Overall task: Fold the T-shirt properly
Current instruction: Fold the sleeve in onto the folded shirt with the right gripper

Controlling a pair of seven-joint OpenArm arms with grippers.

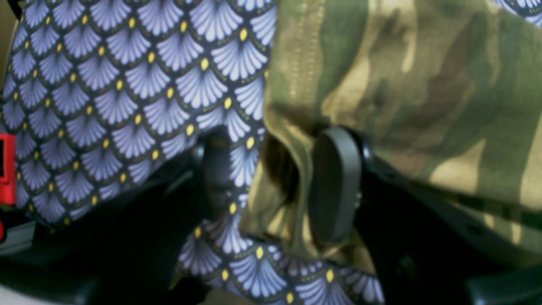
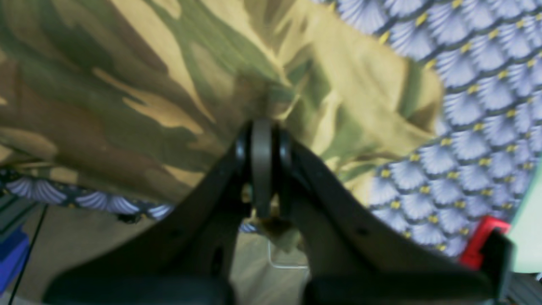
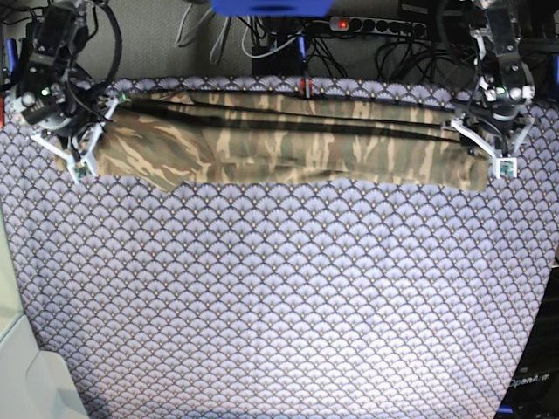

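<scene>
The camouflage T-shirt [image 3: 288, 144] lies stretched in a long narrow band along the far edge of the table. My right gripper [image 3: 83, 155] is at its left end in the base view. In the right wrist view that gripper [image 2: 262, 127] is shut on a pinch of the T-shirt [image 2: 127, 84], with cloth showing between the pads. My left gripper [image 3: 491, 155] is at the shirt's other end. In the left wrist view its jaws [image 1: 275, 165] stand apart, and a hanging fold of the T-shirt [image 1: 423, 84] rests against one pad [image 1: 334, 186].
A purple-grey fan-scale cloth [image 3: 279, 297] covers the whole table. Cables and a power strip [image 3: 376, 26] sit behind the far edge. A red part [image 2: 480, 241] shows at the table's side, and a pale surface [image 3: 17, 349] borders the left.
</scene>
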